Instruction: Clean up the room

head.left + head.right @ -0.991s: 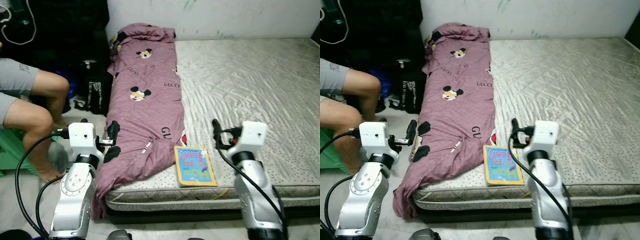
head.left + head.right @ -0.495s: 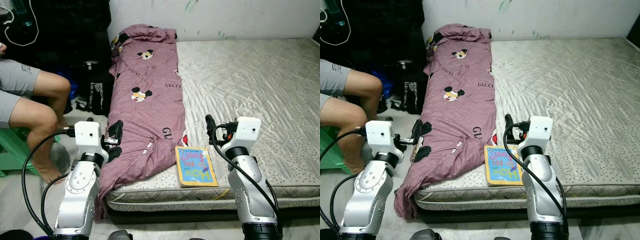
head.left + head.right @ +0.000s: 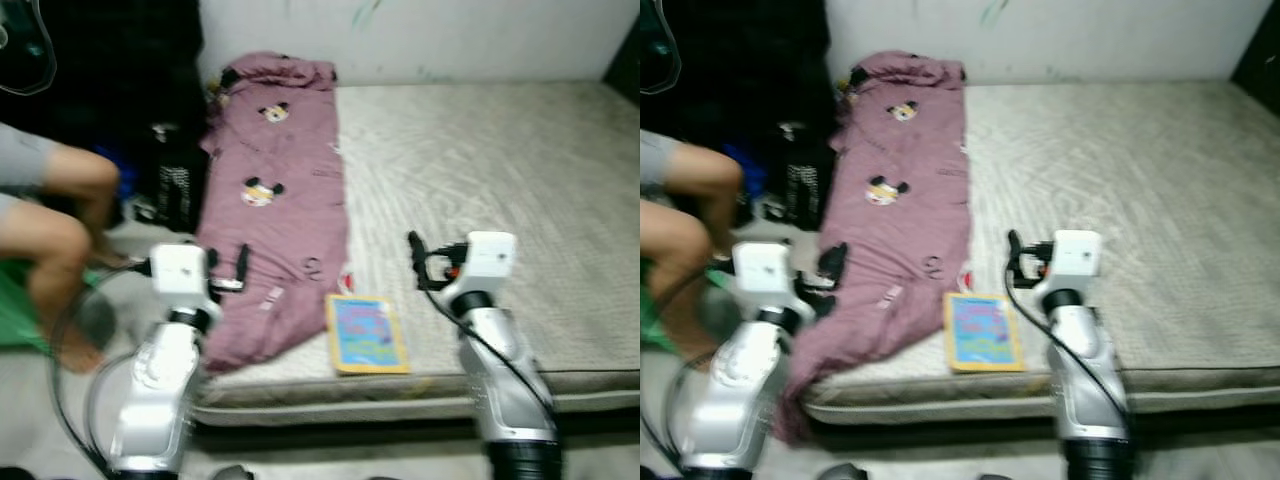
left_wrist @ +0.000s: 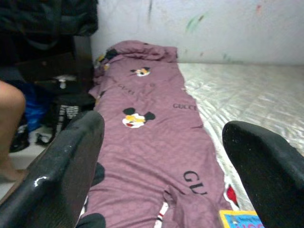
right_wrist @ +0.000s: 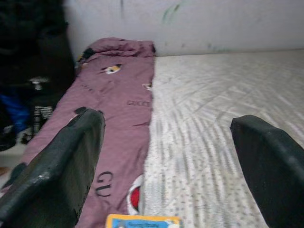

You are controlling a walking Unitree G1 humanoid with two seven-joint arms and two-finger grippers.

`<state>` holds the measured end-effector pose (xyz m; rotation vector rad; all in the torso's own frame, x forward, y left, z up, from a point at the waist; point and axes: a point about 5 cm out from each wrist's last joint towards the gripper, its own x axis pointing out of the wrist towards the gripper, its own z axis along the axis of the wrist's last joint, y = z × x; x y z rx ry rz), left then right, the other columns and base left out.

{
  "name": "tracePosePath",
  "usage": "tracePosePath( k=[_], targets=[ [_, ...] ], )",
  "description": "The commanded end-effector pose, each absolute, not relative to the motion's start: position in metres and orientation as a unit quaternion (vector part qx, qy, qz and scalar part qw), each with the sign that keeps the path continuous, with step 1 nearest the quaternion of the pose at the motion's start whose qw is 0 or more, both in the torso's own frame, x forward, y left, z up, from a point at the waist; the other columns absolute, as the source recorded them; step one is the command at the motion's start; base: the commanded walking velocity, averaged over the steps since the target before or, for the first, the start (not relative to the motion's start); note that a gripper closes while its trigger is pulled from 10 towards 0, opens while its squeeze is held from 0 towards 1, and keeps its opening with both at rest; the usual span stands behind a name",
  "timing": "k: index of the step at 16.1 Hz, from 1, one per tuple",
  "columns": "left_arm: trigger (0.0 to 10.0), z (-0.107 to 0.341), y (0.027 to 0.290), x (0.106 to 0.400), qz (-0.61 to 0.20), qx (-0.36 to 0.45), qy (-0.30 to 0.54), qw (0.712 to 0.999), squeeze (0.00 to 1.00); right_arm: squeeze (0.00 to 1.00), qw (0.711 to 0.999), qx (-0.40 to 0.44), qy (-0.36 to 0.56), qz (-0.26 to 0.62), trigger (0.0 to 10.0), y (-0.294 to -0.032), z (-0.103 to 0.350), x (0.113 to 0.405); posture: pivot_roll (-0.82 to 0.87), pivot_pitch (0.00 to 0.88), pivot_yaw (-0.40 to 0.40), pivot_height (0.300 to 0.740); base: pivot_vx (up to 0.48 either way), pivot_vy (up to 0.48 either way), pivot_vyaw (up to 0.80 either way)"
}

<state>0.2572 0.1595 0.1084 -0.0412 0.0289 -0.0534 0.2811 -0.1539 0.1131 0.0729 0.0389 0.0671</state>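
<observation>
Both tools, left (image 3: 238, 266) and right (image 3: 414, 262), hover open and empty at the bed's (image 3: 520, 180) near edge. The book (image 3: 367, 333) lies between them beside the blanket (image 3: 275, 215). A careless reach could nudge the book off the edge or snag the blanket.

Pretty blurry shot. A long mauve blanket with cartoon mouse prints (image 3: 275, 215) runs down the left side of a bare grey quilted mattress (image 3: 500, 180), its lower end spilling over the edge. A small blue picture book with a yellow border (image 3: 366, 333) lies flat near the front edge, just beside the blanket. A seated person's bare knees (image 3: 60, 215) show at far left.
</observation>
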Motion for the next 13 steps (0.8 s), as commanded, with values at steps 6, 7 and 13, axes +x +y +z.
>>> tracePosePath(
  k=[6, 7, 13],
  targets=[
    [10.0, 0.1102, 0.1554, 0.2591, -0.037, -0.025, 0.015, 0.999, 0.00, 0.00, 0.999, 0.032, 0.027, 0.033, 10.0, -0.1579, 0.1117, 0.2803, -0.10, 0.000, 0.014, 0.740, 0.000, -0.319, 0.00],
    [10.0, 0.1102, 0.1558, 0.2590, -0.035, -0.026, 0.015, 0.999, 0.00, 0.00, 0.999, 0.032, 0.027, 0.034, 10.0, -0.1577, 0.1114, 0.2804, -0.10, 0.000, 0.014, 0.740, 0.000, -0.319, 0.00],
    [10.0, 0.1105, 0.1549, 0.2609, -0.035, -0.038, 0.012, 0.999, 0.00, 0.00, 0.999, 0.029, 0.028, 0.035, 10.0, -0.1586, 0.1117, 0.2821, -0.11, 0.000, 0.010, 0.740, 0.000, -0.053, 0.00]
  ],
)
